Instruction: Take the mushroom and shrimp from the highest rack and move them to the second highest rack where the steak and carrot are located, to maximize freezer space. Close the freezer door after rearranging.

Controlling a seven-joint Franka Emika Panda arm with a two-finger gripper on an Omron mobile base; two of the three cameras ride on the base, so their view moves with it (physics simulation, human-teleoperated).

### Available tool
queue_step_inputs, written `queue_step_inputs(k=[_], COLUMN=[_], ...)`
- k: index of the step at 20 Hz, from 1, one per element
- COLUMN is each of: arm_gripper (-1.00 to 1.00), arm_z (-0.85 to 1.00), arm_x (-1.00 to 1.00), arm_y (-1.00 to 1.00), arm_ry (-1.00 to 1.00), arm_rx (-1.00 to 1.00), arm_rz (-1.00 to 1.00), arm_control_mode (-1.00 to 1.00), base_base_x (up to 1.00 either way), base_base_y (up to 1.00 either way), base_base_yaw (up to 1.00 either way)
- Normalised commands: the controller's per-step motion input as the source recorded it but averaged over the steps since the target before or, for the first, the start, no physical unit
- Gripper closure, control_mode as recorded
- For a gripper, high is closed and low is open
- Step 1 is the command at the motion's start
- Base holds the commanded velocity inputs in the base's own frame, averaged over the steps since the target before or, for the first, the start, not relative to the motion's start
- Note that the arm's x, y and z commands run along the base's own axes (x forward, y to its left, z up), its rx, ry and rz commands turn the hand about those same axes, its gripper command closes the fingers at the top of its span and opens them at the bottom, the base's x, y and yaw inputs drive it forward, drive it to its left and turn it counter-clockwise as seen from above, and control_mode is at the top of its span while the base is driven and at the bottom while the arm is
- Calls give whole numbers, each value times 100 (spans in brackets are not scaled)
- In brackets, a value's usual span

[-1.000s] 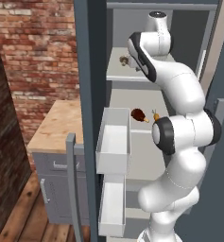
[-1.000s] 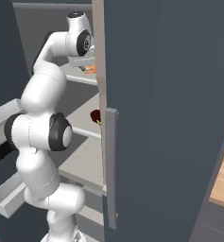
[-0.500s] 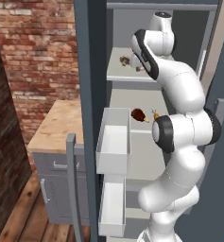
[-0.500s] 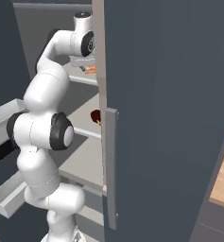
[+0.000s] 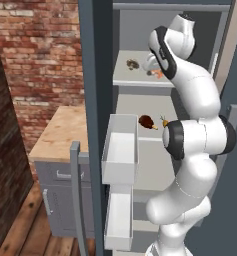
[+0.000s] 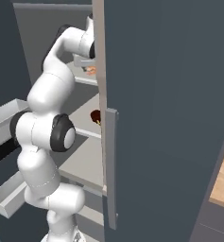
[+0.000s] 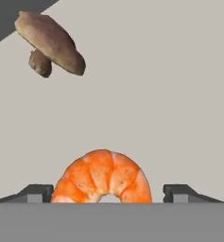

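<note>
Shrimp (image 7: 102, 177) lies on the pale floor of the highest rack (image 5: 140, 75), squarely between the two dark fingertips (image 7: 35, 192) of the tool (image 7: 108, 194), whose jaws stand spread on either side with gaps showing, evidently lined up to pinch it. Farther back on that rack the mushroom (image 7: 49, 43) waits apart, while the steak (image 5: 147, 121) and carrot (image 5: 164, 121) sit on the second highest rack (image 5: 151, 132) below, beside the open freezer door (image 6: 165, 108).

Top rack (image 5: 140, 82): mushroom (image 7: 49, 42), shrimp (image 7: 103, 177). 2nd rack (image 5: 155, 137): steak (image 5: 146, 121), carrot (image 5: 164, 121).
</note>
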Motion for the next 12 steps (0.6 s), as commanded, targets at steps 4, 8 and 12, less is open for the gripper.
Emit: queue_step_inputs(k=[4,8,12], arm_gripper=[100,100,100], arm_z=[-87,-87,-79], arm_x=[0,-6,-9], arm_y=[0,0,9], arm_ry=[0,-1,-14], arm_rx=[0,0,-4], arm_rz=[17,20,12], arm_control_mode=[-100,-100,-100], base_base_x=[0,0,0], base_base_y=[0,0,0], base_base_yaw=[0,0,0])
